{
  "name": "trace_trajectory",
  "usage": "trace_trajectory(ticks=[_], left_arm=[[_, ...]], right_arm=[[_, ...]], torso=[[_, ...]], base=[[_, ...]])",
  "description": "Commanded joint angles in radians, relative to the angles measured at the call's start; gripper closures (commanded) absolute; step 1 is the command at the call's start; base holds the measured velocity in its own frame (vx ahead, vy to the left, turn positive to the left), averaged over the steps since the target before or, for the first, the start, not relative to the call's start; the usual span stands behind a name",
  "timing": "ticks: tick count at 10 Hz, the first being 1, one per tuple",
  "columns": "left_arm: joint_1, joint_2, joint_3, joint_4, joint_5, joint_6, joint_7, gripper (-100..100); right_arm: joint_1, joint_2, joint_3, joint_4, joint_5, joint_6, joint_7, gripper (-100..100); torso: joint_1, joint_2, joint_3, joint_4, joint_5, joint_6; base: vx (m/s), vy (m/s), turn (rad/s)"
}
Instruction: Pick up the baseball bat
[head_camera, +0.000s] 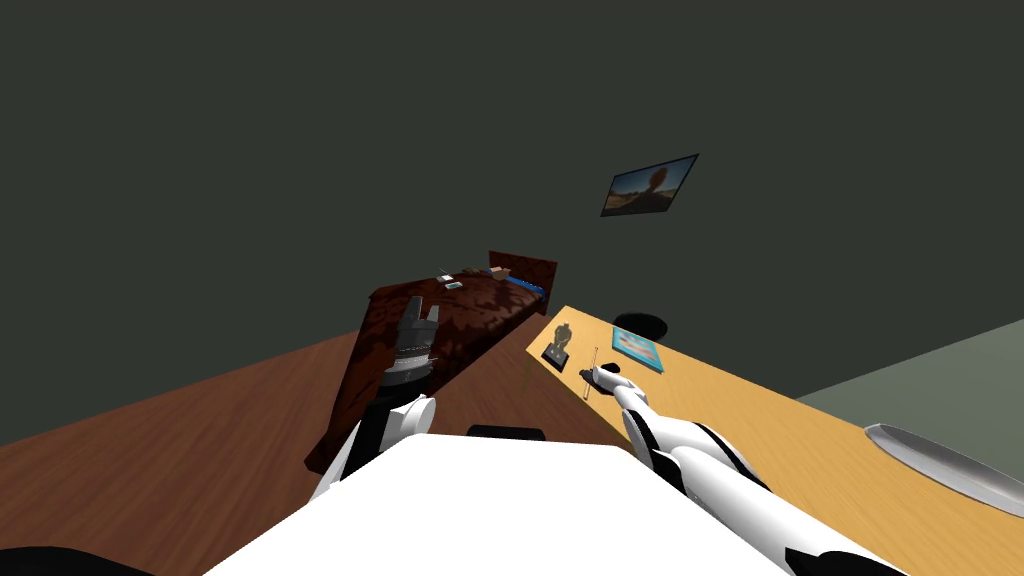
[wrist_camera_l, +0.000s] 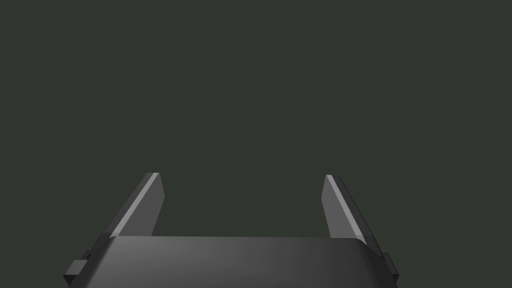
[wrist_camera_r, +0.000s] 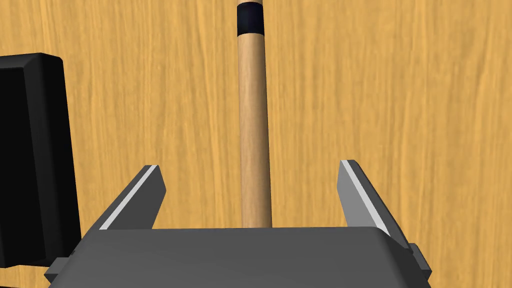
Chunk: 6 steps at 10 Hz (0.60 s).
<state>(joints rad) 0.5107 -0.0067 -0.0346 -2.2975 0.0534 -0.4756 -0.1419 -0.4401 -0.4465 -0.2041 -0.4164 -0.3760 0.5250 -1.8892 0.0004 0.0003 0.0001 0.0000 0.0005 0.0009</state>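
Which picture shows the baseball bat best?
The right wrist view: the baseball bat looks big and close, lying on the wooden table inside the open right gripper. The head view shows it as a thin stick by that gripper. The left wrist view faces elsewhere, past the open left gripper.

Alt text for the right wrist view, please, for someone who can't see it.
The open right gripper straddles a pale wooden baseball bat with a black band, not touching its shaft. The bat lies on a light wooden table, a black block beside it.
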Motion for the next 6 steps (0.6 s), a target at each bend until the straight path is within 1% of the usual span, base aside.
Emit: trace_trajectory(ticks=[1, 2, 3, 4, 5, 6], left_arm=[[0.0, 0.0, 0.0, 0.0, 0.0, 0.0, 0.0, 0], [0.0, 0.0, 0.0, 0.0, 0.0, 0.0, 0.0, 0], [0.0, 0.0, 0.0, 0.0, 0.0, 0.0, 0.0, 0], [0.0, 0.0, 0.0, 0.0, 0.0, 0.0, 0.0, 0], [0.0, 0.0, 0.0, 0.0, 0.0, 0.0, 0.0, 0], [0.0, 0.0, 0.0, 0.0, 0.0, 0.0, 0.0, 0]], right_arm=[[0.0, 0.0, 0.0, 0.0, 0.0, 0.0, 0.0, -100], [-0.001, -0.001, 0.0, 0.003, -0.001, 0.001, -0.002, 0], [0.031, 0.023, -0.002, -0.004, 0.005, -0.032, 0.005, -100], [0.031, 0.023, -0.002, -0.004, 0.005, -0.032, 0.005, -100], [0.052, 0.039, -0.003, -0.009, 0.008, -0.053, 0.01, -100], [0.052, 0.039, -0.003, -0.009, 0.008, -0.053, 0.01, -100]], torso=[[0.0, 0.0, 0.0, 0.0, 0.0, 0.0], [0.0, 0.0, 0.0, 0.0, 0.0, 0.0], [-0.001, 0.0, 0.0, 0.0, 0.0, 0.0], [-0.003, -0.003, -0.002, -0.001, -0.001, 0.0], [-0.003, -0.005, -0.003, -0.001, -0.001, 0.0], [-0.003, -0.006, -0.004, -0.001, -0.001, 0.0]], base=[[0.0, 0.0, 0.0], [0.0, 0.0, 0.0], [0.08, -0.037, -0.068], [0.11, -0.034, -0.027], [0.111, -0.032, -0.036], [0.084, -0.031, -0.019]])
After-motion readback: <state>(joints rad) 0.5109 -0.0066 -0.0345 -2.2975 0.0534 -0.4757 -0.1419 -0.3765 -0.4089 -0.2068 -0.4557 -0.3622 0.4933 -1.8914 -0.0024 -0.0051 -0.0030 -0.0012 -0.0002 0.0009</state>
